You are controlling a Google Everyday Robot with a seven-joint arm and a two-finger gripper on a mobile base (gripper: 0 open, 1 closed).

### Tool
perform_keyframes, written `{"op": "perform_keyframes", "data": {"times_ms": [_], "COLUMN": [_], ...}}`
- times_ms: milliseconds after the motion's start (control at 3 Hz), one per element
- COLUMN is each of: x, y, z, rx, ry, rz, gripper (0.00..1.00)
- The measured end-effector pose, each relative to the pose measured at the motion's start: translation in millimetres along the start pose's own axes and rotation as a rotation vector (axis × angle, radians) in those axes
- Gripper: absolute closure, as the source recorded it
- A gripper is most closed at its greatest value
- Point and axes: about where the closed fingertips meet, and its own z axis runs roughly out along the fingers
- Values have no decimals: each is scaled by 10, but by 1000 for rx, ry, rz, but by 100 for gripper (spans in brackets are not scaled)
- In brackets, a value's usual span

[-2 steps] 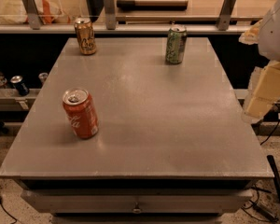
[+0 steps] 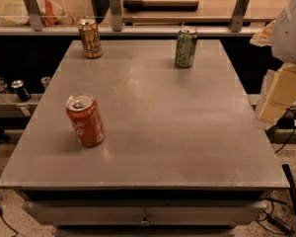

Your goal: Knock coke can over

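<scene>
Looking down on a grey metal bench (image 2: pixel 187 132) carrying 3 cans. Finding the coke can (image 2: pixel 85 120) standing upright near the front-left part, silver top showing, well apart from the other 2. Noting a gold-brown can (image 2: pixel 90 38) at the far-left corner and a pale green can (image 2: pixel 186 47) along the far edge. Spotting the gripper (image 2: pixel 278 100) hanging beside the bench's right edge, well apart from the coke can; wide open. Seeing a wooden shelf (image 2: pixel 212 4) with metal brackets (image 2: pixel 239 6) behind, and speckled floor (image 2: pixel 5 216) below.
</scene>
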Motion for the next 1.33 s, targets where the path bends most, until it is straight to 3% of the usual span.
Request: {"op": "perform_keyframes", "data": {"times_ms": [333,667,1000,1333], "x": [-203,-539,-816,-1009], "y": [21,103,209,270], "z": [163,480,708,635], "rx": [-64,-176,-260,-297], "ry": [-104,-285,-494,-599], "rz": [-38,-84,-87,-78], "gripper": [0,0,0,0]}}
